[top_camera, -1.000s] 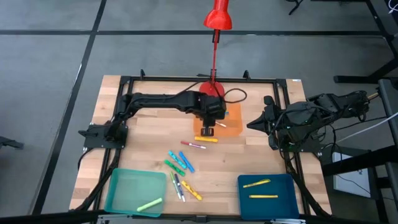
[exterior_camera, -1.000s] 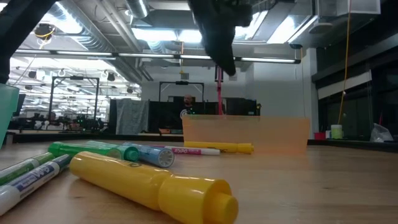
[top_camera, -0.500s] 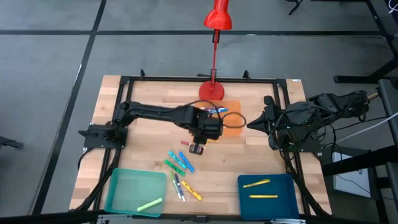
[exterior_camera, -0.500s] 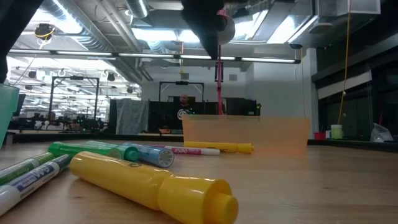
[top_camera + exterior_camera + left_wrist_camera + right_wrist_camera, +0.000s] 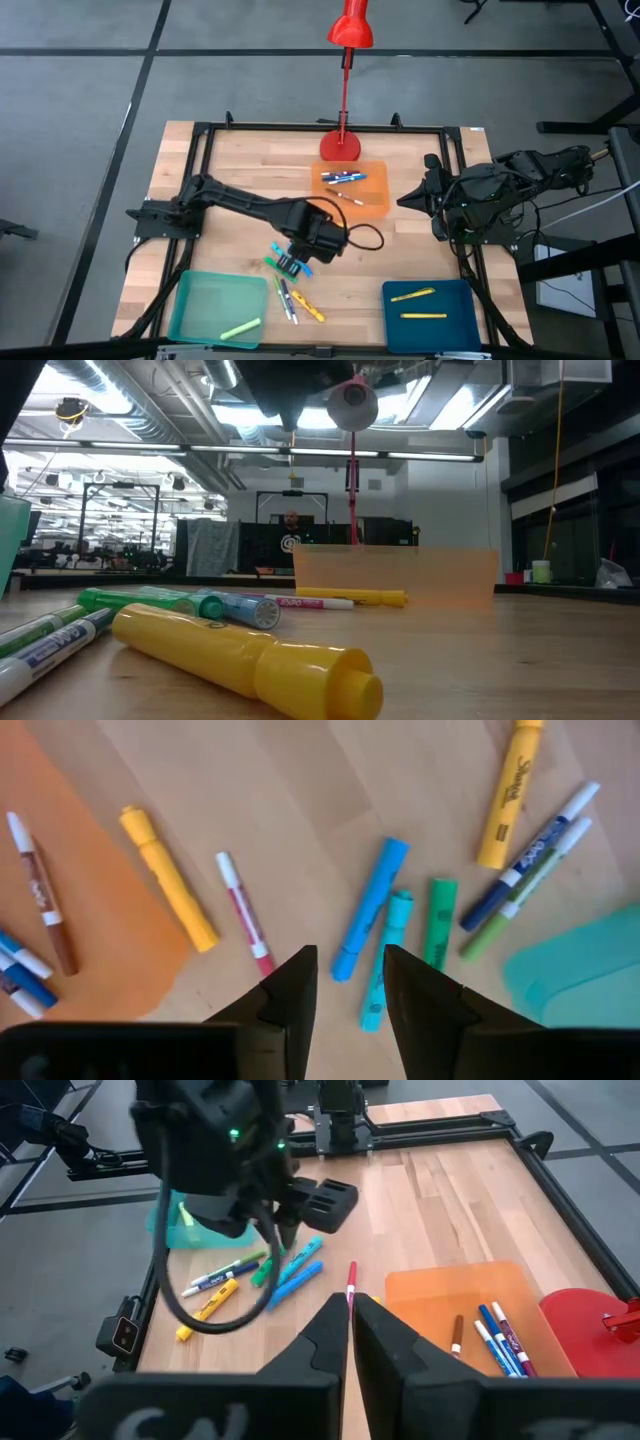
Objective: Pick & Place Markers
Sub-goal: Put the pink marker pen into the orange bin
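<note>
Several loose markers lie flat on the wooden table: a blue one [image 5: 370, 907], a teal one [image 5: 386, 960], a green one [image 5: 440, 920], a yellow one [image 5: 168, 877] and a pink one [image 5: 245, 913]. My left gripper [image 5: 347, 975] hangs above this cluster [image 5: 290, 265], pointing down. It is open, with nothing between its fingers. The blue and teal markers lie just beyond its fingertips. My right gripper [image 5: 350, 1315] is shut and holds nothing, raised at the table's right edge [image 5: 408, 199].
An orange tray [image 5: 372, 203] at the back centre holds blue markers and a brown one. A teal tray [image 5: 200, 295] at the near left holds a light green marker. A blue tray [image 5: 450, 325] at the near right holds two yellow ones. A red lamp [image 5: 341, 144] stands behind the orange tray.
My left gripper has swung from over the orange tray toward the table's near left, and now hangs above the loose marker cluster. Its wrist has rolled on the way. The markers on the table have not moved.
</note>
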Controlling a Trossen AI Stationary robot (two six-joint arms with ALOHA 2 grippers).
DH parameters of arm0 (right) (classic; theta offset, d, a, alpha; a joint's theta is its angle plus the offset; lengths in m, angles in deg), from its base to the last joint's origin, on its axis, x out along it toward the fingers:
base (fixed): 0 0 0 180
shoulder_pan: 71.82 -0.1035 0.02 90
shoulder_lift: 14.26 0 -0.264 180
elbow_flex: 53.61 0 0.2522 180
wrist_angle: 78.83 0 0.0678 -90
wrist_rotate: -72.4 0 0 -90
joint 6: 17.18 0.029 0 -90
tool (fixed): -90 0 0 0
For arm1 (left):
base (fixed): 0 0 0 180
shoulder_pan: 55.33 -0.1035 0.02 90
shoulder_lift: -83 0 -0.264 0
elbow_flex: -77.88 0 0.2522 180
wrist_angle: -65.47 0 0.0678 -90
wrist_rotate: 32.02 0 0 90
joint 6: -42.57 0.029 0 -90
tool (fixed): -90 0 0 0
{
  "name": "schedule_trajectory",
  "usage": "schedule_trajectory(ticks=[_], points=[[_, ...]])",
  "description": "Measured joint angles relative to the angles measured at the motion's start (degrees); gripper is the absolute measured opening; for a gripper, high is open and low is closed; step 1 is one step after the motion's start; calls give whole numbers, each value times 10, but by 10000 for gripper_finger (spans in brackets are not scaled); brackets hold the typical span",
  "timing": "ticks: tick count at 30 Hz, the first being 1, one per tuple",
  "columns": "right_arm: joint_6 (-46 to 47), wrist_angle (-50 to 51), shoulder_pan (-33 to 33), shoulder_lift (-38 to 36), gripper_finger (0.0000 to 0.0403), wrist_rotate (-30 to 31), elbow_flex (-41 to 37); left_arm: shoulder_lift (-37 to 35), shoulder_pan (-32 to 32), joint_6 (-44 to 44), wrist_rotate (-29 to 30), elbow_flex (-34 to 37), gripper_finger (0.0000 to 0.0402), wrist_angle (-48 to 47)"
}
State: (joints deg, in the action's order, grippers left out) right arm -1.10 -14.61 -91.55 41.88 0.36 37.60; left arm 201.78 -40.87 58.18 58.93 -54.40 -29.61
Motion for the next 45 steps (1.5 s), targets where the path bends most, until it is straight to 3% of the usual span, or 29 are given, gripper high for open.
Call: schedule_trajectory(ticks=[5,18,33,45], points=[[0,0,0,0,21,-1,0,0,0,-23,-25,0,129,0],[4,0,0,0,21,-2,0,0,-43,-52,-25,0,204,3],[1,0,0,0,21,-2,0,0,-57,-52,-25,3,203,26],[0,0,0,0,21,-2,0,1,-61,-60,-25,101,203,56]])
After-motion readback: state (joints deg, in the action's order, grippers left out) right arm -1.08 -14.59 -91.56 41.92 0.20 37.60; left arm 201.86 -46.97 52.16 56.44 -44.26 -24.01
